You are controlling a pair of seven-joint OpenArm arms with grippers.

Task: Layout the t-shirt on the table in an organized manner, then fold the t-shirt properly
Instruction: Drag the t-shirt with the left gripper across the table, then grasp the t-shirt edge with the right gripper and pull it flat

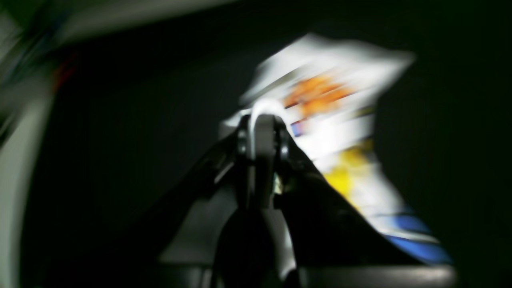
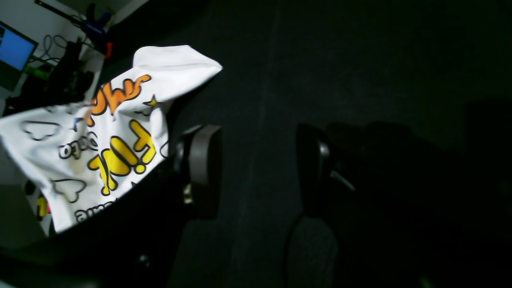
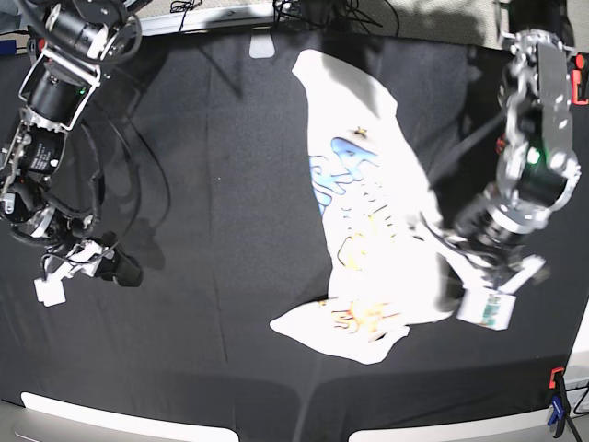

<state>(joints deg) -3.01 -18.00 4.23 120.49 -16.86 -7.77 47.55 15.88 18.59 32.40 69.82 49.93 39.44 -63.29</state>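
Lay spread lengthwise down the middle-right of the wide bench [image 3: 212, 166] of black wrinkled cloth: the white cloth t-shirt [image 3: 354, 175] with blue, yellow and orange cartoon lettering, print side up, far end near the bench's back edge, near end bunched and partly raised off the surface. Was pinched at that near right edge by the left claw [image 1: 262, 128], jaws pressed together on a small white fold of the fabric, as shown in the blurred left wrist view, orange, yellow and blue print streaming away just beyond the fingertips. Stood in the base view on the right, the left arm angled down toward the shirt, a small white and green tag [image 3: 485, 308] hanging below the wrist. Hung well apart from the shirt, over bare black cloth on the opposite side, the right claw [image 2: 258, 168], jaws wide apart and holding nothing, grey pad [image 2: 202, 154] facing the dark opposite finger across an open gap. Appeared at the left of the right wrist view: a lifted, draped part of the shirt, orange and yellow letters, a small star and outlined clouds legible. Sat beyond the bench in that same view: a blue-lit screen [image 2: 14, 50] and tangled cables. Clipped at the near right corner: a red and blue clamp [image 3: 555, 391].
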